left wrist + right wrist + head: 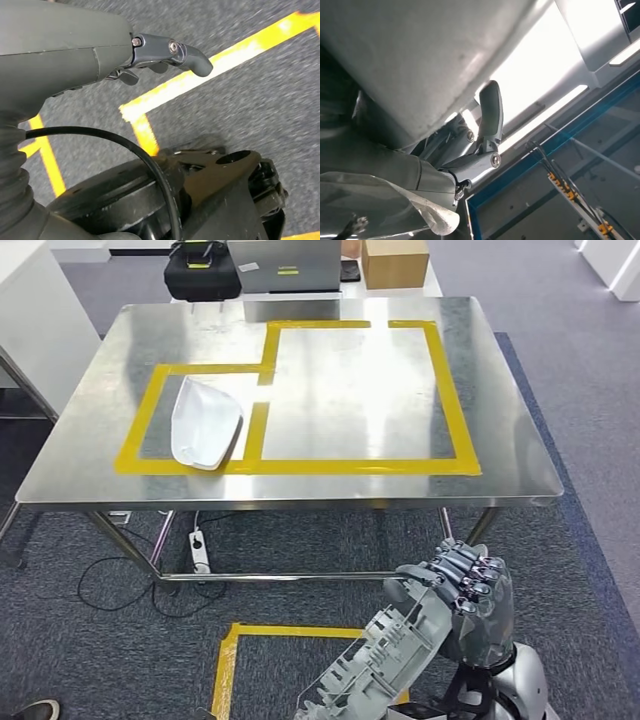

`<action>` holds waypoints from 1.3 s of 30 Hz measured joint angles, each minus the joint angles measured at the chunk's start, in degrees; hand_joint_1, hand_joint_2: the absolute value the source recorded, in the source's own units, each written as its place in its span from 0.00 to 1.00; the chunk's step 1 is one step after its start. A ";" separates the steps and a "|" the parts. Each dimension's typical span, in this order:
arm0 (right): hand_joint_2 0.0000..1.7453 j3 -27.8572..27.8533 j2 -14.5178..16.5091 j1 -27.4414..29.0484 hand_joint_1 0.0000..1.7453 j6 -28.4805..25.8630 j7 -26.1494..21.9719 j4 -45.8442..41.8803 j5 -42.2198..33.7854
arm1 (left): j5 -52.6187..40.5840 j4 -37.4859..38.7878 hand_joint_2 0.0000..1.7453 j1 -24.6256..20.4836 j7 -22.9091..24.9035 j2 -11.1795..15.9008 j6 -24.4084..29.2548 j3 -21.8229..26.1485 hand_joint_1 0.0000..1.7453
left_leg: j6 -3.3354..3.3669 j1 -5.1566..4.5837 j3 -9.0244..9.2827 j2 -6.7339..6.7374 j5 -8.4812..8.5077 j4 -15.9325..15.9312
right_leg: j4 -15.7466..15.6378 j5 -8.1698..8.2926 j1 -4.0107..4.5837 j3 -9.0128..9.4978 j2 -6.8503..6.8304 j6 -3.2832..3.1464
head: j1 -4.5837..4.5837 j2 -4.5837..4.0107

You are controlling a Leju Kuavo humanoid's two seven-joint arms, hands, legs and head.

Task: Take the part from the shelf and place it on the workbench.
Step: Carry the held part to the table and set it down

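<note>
Glossy metal workbench (498, 455); matt grey plastic part (385, 650)

— How's the light for you in the head view?
— Bright and even. The steel worktop (483, 440) throws back soft, pale glare, and you get only faint shadow under it.

— And your wrist views?
— On the right wrist, your ceiling lights (554, 65) blow out to white and the close surface is blurred. On the left wrist, your carpet (245, 100) is soft; the nearest dark parts are fairly sharp.

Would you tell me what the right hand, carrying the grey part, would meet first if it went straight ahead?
Probably the near edge of the steel workbench; the right hand with its grey part seems below tabletop height, though depth is unclear.
</note>
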 joint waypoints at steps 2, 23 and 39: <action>1.00 0.01 0.00 0.06 1.00 0.01 0.02 0.10 0.03 | -0.04 0.05 1.00 0.18 0.01 0.02 0.06 0.01 0.00 | 0.55 -0.21 -0.23 0.20 7.43 -3.87 | 0.04 -1.28 0.02 1.07 0.16 0.63 | -0.02 0.00; 1.00 -1.64 -3.12 -9.83 1.00 8.15 1.44 -0.19 -7.44 | -1.53 0.07 1.00 -0.60 -0.63 0.03 -0.14 0.01 0.00 | 1.15 -0.92 1.70 -0.07 4.63 -2.78 | -1.10 3.51 0.28 -3.75 -0.23 -0.31 | 0.09 0.00; 1.00 -3.80 -6.73 -38.39 1.00 44.12 3.15 10.70 -26.79 | -3.09 0.07 1.00 -0.45 -2.47 0.65 -2.51 -0.23 0.00 | 2.82 0.07 3.54 0.35 7.79 -7.47 | 5.14 0.06 -0.09 -7.32 -0.18 2.27 | 0.46 0.00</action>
